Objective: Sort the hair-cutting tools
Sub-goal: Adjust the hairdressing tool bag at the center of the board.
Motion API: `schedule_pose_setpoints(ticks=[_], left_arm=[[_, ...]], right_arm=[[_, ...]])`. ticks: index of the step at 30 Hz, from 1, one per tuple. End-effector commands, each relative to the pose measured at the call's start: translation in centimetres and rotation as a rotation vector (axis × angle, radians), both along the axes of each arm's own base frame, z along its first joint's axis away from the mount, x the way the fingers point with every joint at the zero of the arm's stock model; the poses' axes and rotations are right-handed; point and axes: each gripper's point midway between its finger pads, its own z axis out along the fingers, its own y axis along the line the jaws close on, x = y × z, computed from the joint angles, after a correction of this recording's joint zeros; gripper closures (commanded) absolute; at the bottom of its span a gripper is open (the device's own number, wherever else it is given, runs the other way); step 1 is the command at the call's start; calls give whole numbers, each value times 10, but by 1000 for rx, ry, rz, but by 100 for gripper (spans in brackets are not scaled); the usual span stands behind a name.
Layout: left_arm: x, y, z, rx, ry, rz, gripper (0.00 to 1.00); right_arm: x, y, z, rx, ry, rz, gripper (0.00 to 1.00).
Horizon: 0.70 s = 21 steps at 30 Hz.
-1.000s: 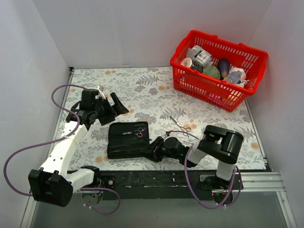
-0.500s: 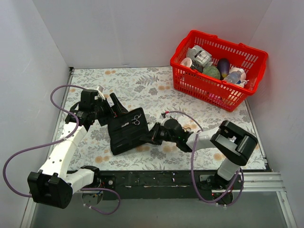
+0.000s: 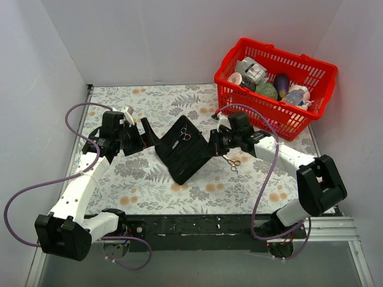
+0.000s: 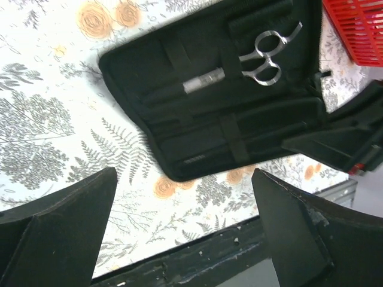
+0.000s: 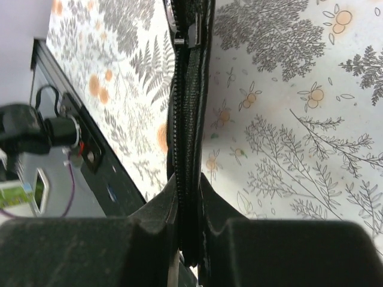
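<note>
The black case [image 3: 181, 154] lay open close ahead of the left claw [image 3: 145, 137]; bare tablecloth [image 3: 149, 182] spread beside it. Loose scissors [image 3: 233, 162] lay just beside the right claw [image 3: 212, 144], the red basket [image 3: 263, 110] beyond.

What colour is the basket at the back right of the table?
The basket is bright red, best seen in the top external view.

case [image 4: 179, 137]: one end cut off by frame edge in left wrist view; edge-on in right wrist view, inside hidden
scissors in case [image 4: 267, 51]: blades partly hidden under straps
loose scissors [image 3: 233, 162]: too small for detail
basket [image 4: 353, 27]: only a corner in left wrist view
</note>
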Motion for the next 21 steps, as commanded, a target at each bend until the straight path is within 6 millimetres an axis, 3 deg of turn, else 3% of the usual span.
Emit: schedule_pose_setpoints(ticks=[1, 5, 8, 9, 11, 12, 13, 14, 15, 17, 20, 21], left_arm=[[19, 11, 6, 70, -85, 18, 2], [31, 3, -21, 59, -13, 0, 2], [36, -3, -20, 27, -21, -4, 2], [39, -4, -18, 23, -34, -5, 2], [42, -3, -17, 30, -41, -1, 2], [43, -3, -19, 31, -38, 0, 2], [43, -3, -19, 32, -35, 0, 2], [44, -3, -20, 32, -33, 0, 2], [44, -3, -19, 31, -35, -2, 2], [44, -5, -22, 25, -25, -5, 2], [43, -6, -23, 20, -18, -14, 2], [43, -6, -23, 19, -20, -15, 2]], right_arm=[[-39, -13, 33, 3, -82, 277, 99], [-47, -21, 29, -59, -65, 409, 99], [-41, -25, 13, -144, -11, 455, 99], [-37, -24, -1, -170, 26, 460, 99], [-26, -19, -3, -184, 21, 473, 99], [-23, -18, -18, -208, 66, 476, 99], [-15, -19, -24, -247, 73, 466, 99], [-2, -11, -18, -245, 42, 475, 99], [0, -8, -31, -262, 92, 493, 99], [11, 1, -32, -266, 80, 509, 91], [35, 23, -18, -244, 26, 517, 75], [47, 31, -12, -237, -2, 517, 64]])
